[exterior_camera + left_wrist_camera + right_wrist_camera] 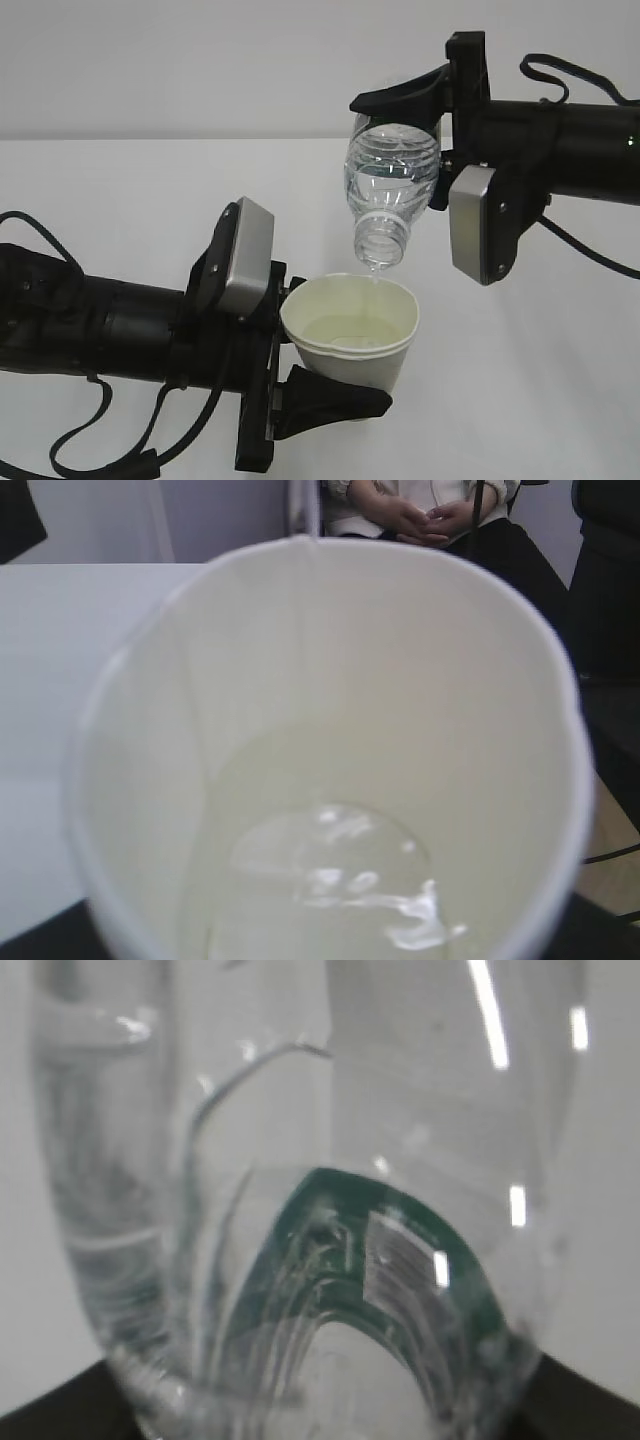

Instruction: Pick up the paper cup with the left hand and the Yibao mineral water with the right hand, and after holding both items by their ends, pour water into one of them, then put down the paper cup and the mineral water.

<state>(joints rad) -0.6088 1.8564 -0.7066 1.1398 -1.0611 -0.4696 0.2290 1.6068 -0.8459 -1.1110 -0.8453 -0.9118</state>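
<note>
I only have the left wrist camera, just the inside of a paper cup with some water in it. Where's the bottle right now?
Observer: The Yibao mineral water hangs tipped neck-down, its open mouth just above the paper cup.
Operator: Who's holding the bottle?
Observer: The right hand grips its upper end, the base.
Operator: And is my cup on the table?
Observer: No, the left hand holds it up off the table, gripped near its bottom.
Operator: Any water left in the bottle?
Observer: Some shows inside the clear body, gathered toward the neck.
</note>
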